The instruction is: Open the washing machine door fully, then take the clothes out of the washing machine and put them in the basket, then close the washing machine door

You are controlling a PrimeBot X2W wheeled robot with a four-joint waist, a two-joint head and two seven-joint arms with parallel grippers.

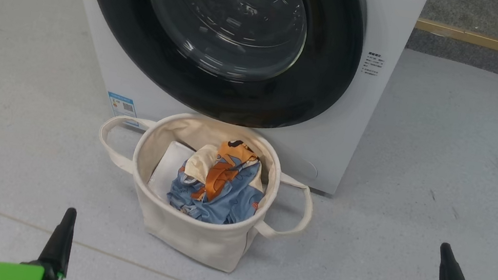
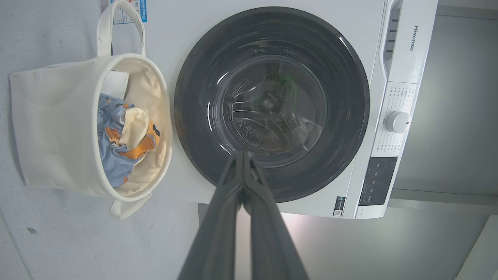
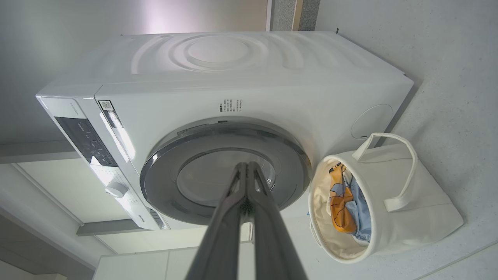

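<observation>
Nearest, the left gripper (image 1: 68, 216) and the right gripper (image 1: 446, 251) hang over the grey floor (image 1: 9, 124), both pinched tight, holding nothing. Farther on stands the basket (image 1: 194, 243). The clothes (image 1: 217, 189) lie inside it, hiding part of 1 flat white sheet (image 1: 169, 162). Just behind is the washing machine (image 1: 359, 127), its top cut off. The washing machine door (image 1: 215, 100) is shut, and its shiny glass makes the inside hard to see.

The room is bright, with soft, even light. White streaks shine on the door (image 1: 223, 32) glass. The basket (image 1: 194, 240) drops a faint shadow on the floor (image 1: 447, 165). In both wrist views lines bend near the edges, and the close gripper fingers (image 2: 218, 233) look blurry.
</observation>
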